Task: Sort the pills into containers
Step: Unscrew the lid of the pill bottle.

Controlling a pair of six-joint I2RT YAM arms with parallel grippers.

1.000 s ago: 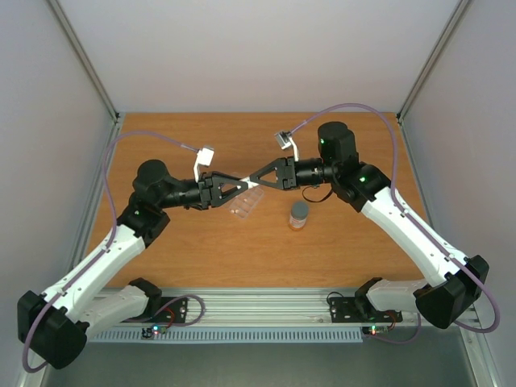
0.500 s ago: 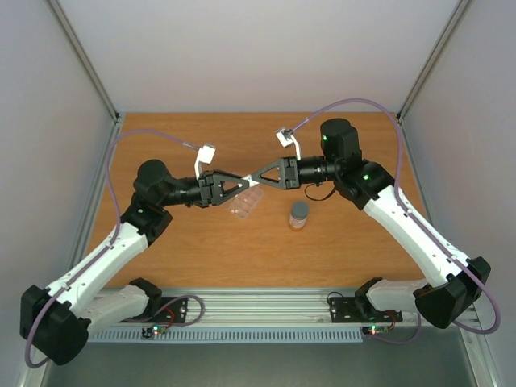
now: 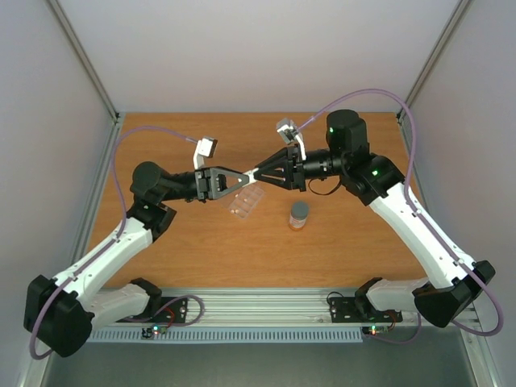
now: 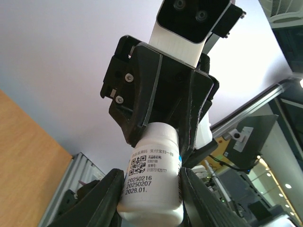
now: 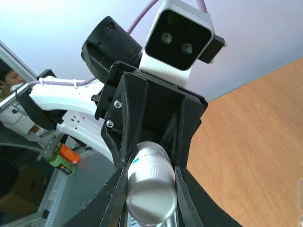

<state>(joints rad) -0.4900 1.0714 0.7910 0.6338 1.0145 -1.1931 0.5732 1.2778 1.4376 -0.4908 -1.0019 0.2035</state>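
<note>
A white pill bottle (image 3: 252,173) with a printed label hangs in the air between both arms, above the table. My left gripper (image 4: 151,189) is shut on its body (image 4: 152,182). My right gripper (image 5: 150,189) is shut on its ribbed cap end (image 5: 151,191). In the top view the left gripper (image 3: 247,176) and right gripper (image 3: 257,171) meet tip to tip. The clear pill box (image 3: 244,201) with its containers lies flat on the table just below them. No pills can be made out.
A small bottle with a grey cap (image 3: 299,215) stands upright on the wooden table (image 3: 339,242), right of the pill box. Grey walls close in the left, right and back sides. An aluminium rail (image 3: 258,310) runs along the near edge.
Both grippers, joined on the white bottle, have lifted and shifted slightly away from the bases. The right wrist has turned and its jaws have closed a little tighter on the cap.
</note>
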